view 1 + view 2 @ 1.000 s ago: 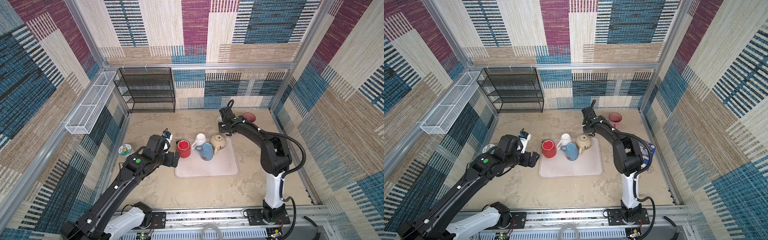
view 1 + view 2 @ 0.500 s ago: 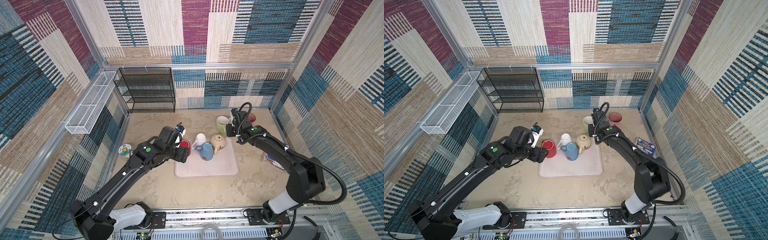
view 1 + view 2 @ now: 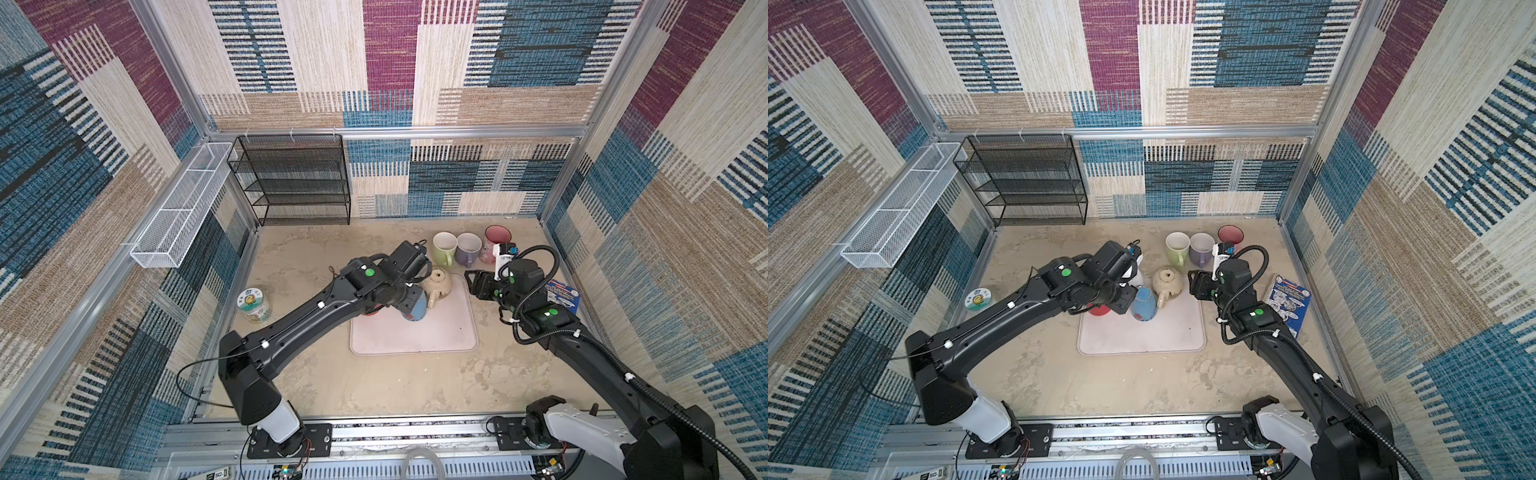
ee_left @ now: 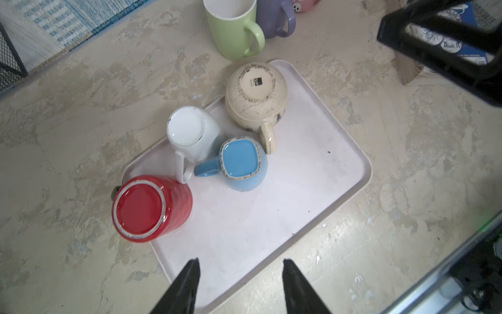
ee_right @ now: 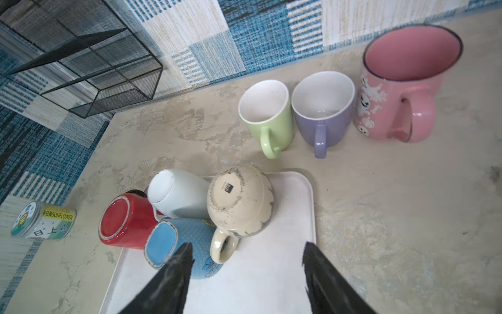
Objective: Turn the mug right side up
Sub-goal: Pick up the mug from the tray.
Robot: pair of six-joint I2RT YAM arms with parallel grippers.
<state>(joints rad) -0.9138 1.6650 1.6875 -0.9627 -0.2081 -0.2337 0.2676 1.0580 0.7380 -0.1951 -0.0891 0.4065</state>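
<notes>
Four mugs sit bottom-up along the far side of the tray point(image 4: 312, 174): red mug point(image 4: 141, 208), white mug point(image 4: 190, 133), blue mug point(image 4: 241, 163), cream mug point(image 4: 255, 95). The left claw point(image 4: 241, 262) has just swung in above them, jaws apart and empty. The right claw point(image 5: 247, 244), parted and empty, has drawn back from the green mug point(image 5: 267, 114), purple mug point(image 5: 323, 108) and pink mug point(image 5: 402, 89), upright at the far edge of the table point(image 3: 374, 386). The next flip looks the left's. In both top views the left arm point(image 3: 311, 316) hides most of red and white.
</notes>
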